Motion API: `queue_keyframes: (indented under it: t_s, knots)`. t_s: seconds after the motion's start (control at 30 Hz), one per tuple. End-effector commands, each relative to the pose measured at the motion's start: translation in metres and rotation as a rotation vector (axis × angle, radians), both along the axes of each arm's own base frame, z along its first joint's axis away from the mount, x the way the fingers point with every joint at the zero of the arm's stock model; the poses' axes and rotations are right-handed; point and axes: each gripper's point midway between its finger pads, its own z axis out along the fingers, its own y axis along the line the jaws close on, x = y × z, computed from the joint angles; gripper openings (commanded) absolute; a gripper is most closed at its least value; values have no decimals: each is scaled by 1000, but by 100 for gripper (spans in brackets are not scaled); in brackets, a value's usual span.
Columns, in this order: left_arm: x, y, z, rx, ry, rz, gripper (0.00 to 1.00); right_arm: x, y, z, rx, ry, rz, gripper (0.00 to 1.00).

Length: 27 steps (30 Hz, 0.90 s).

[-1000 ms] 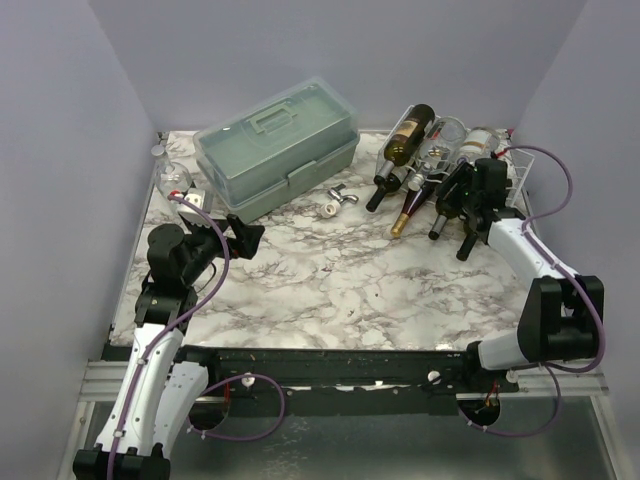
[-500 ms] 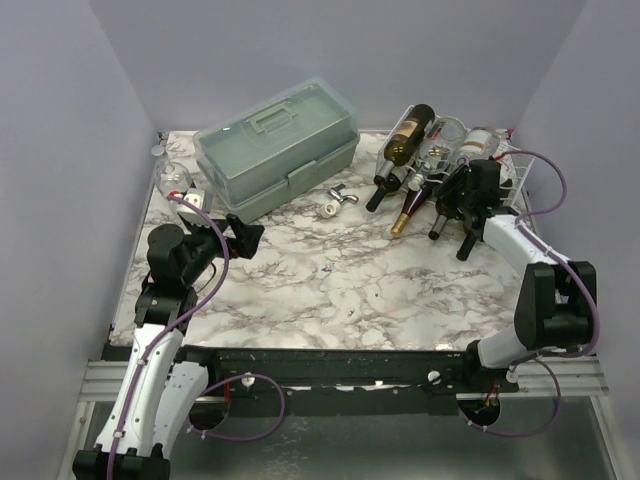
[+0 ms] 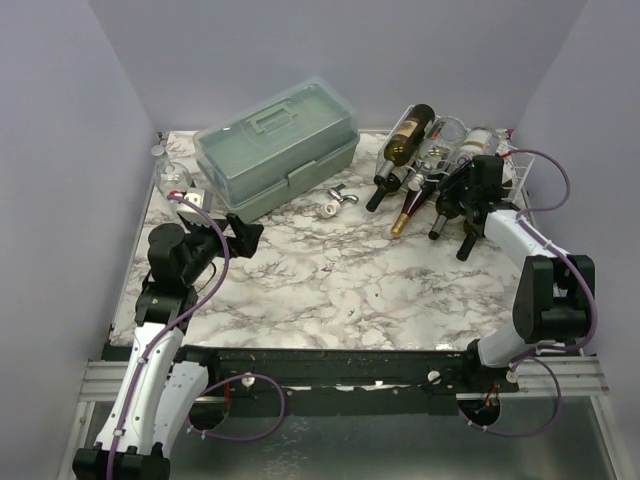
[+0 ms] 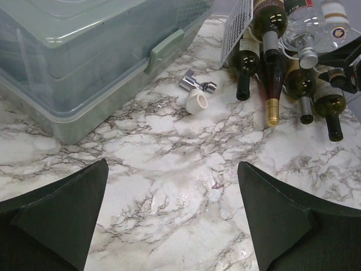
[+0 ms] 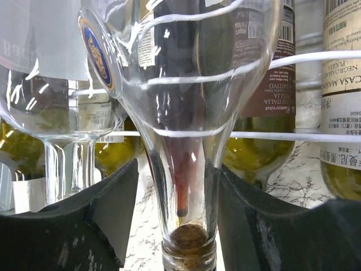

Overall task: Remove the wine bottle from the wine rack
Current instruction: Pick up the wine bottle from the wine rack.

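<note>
The right gripper [image 5: 177, 169] has narrowed around the neck of the clear bottle [image 5: 180, 101], not quite pinching. The left gripper [image 4: 172, 164] is spread wide.

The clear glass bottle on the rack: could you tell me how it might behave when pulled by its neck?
The clear bottle looks empty, so probably light. Its smooth, tapering neck may slip through the fingers. Resting among other bottles on the wire rack, it could jostle them.

The right arm leans a little closer to the wine rack [image 3: 522, 162]; its jaws narrow around the clear bottle's [image 5: 183, 169] neck between them.
</note>
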Motion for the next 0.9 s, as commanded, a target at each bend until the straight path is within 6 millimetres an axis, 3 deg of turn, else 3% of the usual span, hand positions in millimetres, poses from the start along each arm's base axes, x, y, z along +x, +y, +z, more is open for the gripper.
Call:
queue_keyframes:
  t_s: [0.0,0.13,0.87]
  knots:
    - [3,1,9,3,-18,11,99,16,-3,12,22,-43,-27,58]
    - [3,1,9,3,-17,8,99,16,-5,4,19,-26,-32,58]
    - [6,3,5,9,-6,19,99,21,-12,7,54,-51,-32,53]
